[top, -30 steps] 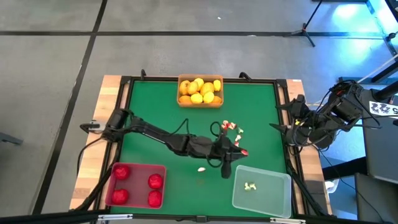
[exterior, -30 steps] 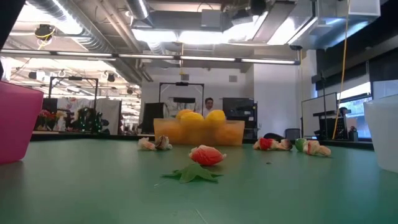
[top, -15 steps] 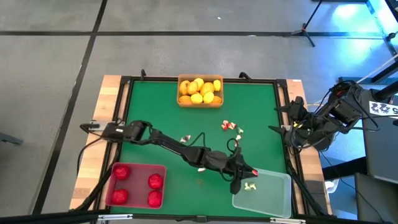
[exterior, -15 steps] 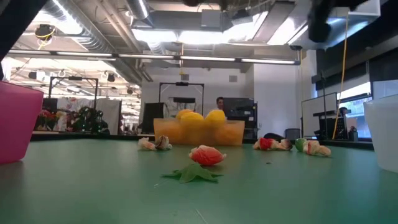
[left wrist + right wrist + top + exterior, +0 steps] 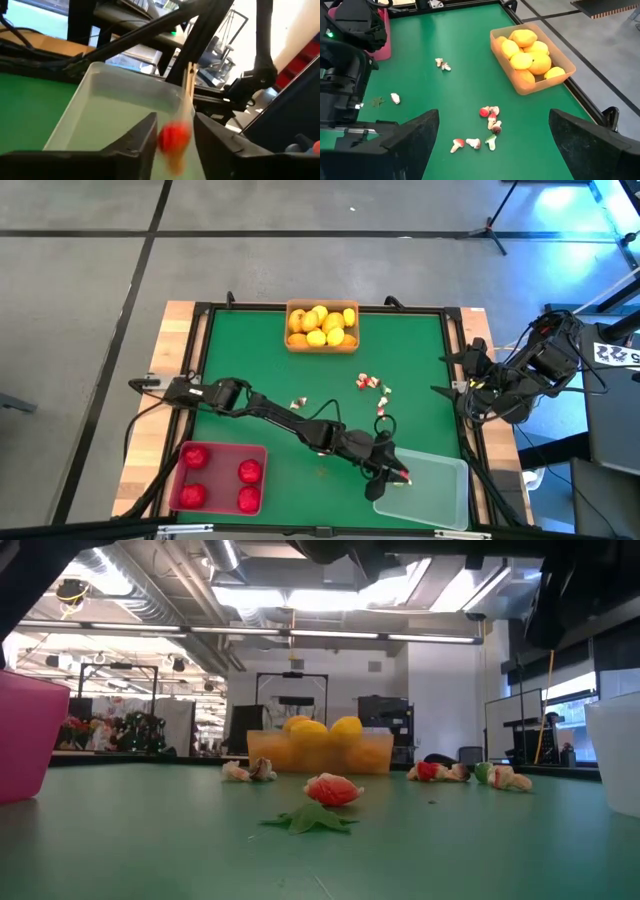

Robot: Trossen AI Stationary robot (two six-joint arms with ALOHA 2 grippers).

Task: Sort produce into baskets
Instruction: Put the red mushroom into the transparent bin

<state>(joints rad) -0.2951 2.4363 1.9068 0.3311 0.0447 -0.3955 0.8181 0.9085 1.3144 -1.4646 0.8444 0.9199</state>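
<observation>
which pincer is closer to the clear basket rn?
Left. The left pincer is over the clear basket at its far-left corner, with a small red piece between its fingers. The right pincer sits at the table's right edge.

A clear whitish basket (image 5: 440, 490) sits at the table's near right corner; a small red-and-whitish piece (image 5: 173, 137) hangs above it. The orange-tan basket (image 5: 322, 343), far centre, brims with yellow and orange fruits (image 5: 318, 325). The red basket (image 5: 219, 478), near left, holds four red fruits (image 5: 249, 471). Tiny bits (image 5: 372, 384) lie scattered mid-table.

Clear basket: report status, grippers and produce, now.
Left gripper over the clear basket, red piece between its fingers. Right gripper open, parked at the table's right edge. Nothing blocking.
</observation>
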